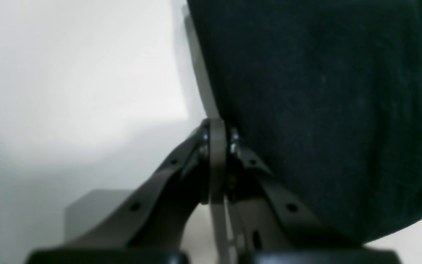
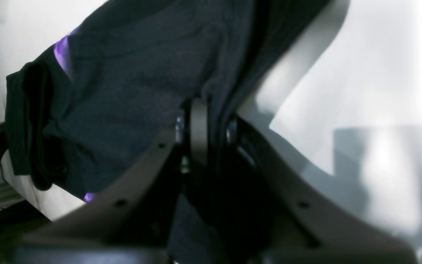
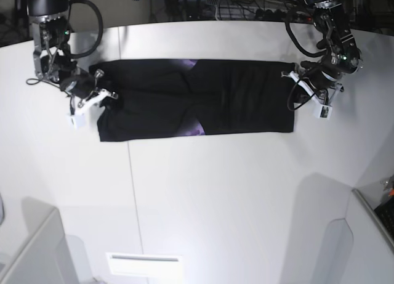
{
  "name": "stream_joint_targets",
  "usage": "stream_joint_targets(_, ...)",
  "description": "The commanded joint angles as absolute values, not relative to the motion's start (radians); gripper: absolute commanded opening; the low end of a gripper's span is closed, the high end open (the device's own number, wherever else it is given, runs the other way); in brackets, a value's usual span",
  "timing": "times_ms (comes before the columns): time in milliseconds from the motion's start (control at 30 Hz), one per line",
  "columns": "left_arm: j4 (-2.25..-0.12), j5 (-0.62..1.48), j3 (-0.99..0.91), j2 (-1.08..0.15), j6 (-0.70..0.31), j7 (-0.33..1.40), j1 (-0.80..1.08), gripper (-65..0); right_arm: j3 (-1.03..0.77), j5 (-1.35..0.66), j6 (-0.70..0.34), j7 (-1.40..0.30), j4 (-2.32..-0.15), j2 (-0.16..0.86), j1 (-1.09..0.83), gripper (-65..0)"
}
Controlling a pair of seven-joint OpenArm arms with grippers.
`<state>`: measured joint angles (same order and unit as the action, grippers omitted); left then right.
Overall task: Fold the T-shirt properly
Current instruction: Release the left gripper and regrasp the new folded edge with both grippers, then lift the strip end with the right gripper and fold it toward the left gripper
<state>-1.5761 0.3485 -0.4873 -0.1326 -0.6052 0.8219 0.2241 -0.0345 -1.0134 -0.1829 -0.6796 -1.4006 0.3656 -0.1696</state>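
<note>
Both jaws on T-shirt (image 3: 203, 99) ends

There is one black T-shirt (image 3: 197, 99), lying on one white worktop (image 3: 215, 191). Two robot arms show in the base view, each ending in one gripper: the left gripper (image 3: 300, 87) and the right gripper (image 3: 98, 94), two grippers in all.

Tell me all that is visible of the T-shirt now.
The T-shirt is black, soft cloth, folded into a long band lying flat across the far part of the white table. Small purple patches peek out at its folds. The right gripper pinches one short end and the left gripper the other, jaws closed on the cloth in both wrist views.
</note>
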Motion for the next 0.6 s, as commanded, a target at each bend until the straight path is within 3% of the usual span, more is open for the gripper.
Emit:
stream_joint_targets(0, -1.586, 0.331, -0.486, -0.136, -0.601, 0.848, 0.234, -65.0, -0.038, -0.99, -0.163, -0.693, -1.408, 0.38, -0.159, -65.0)
stream_joint_targets(133, -1.583, 0.335, -0.483, -0.119, -0.601, 0.849, 0.234, -65.0, -0.038, -0.987, -0.162, -0.693, -1.409, 0.381, -0.147, -65.0)
stream_joint_targets(267, -1.583, 0.331, -0.461, -0.093, -0.601, 0.851, 0.232, -65.0, -0.038, -0.86, -0.16, -0.713, -1.506, 0.371, -0.148, -65.0)
stream_joint_targets(567, -1.584, 0.331, -0.344, -0.081, -0.601, 0.851, 0.229, -65.0, -0.041, -0.515, -0.16, -0.889, -1.79, 0.211, -0.154, -65.0)
